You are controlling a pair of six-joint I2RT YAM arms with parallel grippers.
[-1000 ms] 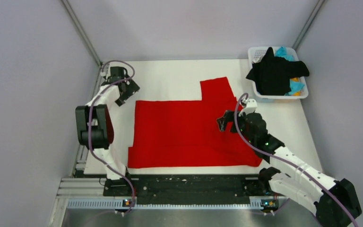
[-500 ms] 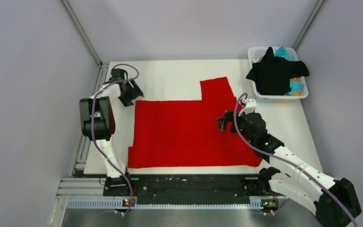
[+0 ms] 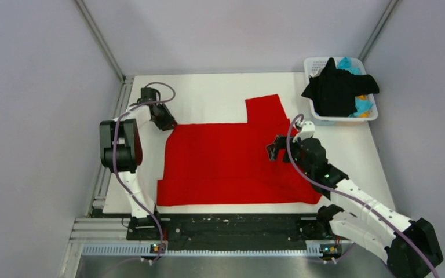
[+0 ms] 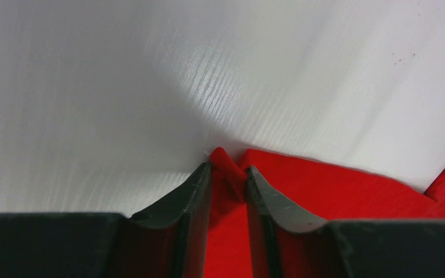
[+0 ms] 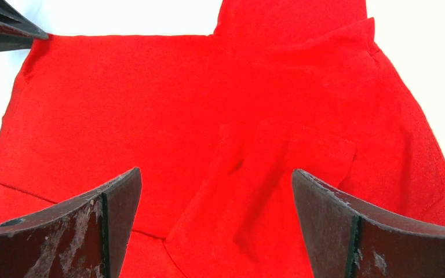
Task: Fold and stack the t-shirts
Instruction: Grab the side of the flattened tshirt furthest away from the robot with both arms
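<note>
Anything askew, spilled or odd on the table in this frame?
Only the black t-shirt, which hangs over the rim of the white basket though most of it lies inside. The red t-shirt lies mostly flat, its far-left corner pinched in the left gripper.

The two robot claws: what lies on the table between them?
Only the red t-shirt, spread flat, as the top view shows. The left gripper pinches its corner; the right gripper is open above it.

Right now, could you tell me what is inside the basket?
A black shirt fills the basket and drapes over its rim. Cyan cloth and a bit of orange cloth peek out beside it. Anything under the black shirt is covered.
</note>
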